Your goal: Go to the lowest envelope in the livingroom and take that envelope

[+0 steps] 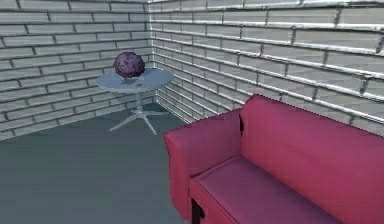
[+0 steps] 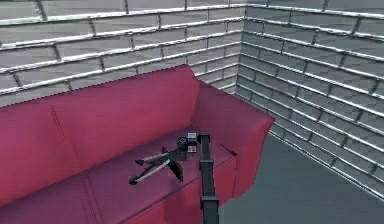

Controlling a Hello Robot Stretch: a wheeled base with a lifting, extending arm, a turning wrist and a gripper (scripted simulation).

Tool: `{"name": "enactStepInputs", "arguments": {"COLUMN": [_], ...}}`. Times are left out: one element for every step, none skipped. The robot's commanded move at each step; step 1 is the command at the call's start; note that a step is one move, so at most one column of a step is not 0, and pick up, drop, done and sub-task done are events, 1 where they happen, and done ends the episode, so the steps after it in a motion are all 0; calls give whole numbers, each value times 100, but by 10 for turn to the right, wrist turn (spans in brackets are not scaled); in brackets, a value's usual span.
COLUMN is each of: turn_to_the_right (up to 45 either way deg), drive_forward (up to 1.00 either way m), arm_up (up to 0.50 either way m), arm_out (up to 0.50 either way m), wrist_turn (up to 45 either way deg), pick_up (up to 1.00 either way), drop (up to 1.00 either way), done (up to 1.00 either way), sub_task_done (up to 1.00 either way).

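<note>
Grey-brick livingroom, red upholstered sofa [image 2: 90, 130] seat behind the jaws: pickup step judged in hand; the jaws' hold and where the envelope lies cannot be told; next move calls for placing the envelope against the jaws.

In the forward view you have bare floor [image 1: 70, 170] free from 6 to 9 o'clock. The red sofa [image 1: 270, 160] blocks 3 to 5 o'clock. 1 round table [image 1: 135, 85] carrying a dark ball [image 1: 129, 65] stands at 11 o'clock, near the brick wall [image 1: 260, 50]. In the arm side view, the backrest [image 2: 110, 110] closes off 12 o'clock from the gripper [image 2: 150, 170]. Open floor [image 2: 300, 190] lies at 4 o'clock.
</note>
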Motion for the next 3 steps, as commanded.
{"name": "enactStepInputs", "arguments": {"turn_to_the_right": [0,0,0], "drive_forward": [0,0,0], "arm_up": [0,0,-30], "arm_out": [0,0,0], "wrist_turn": [450,360,0], "pick_up": [0,0,0], "drop": [0,0,0], "done": [0,0,0], "sub_task_done": [0,0,0]}}
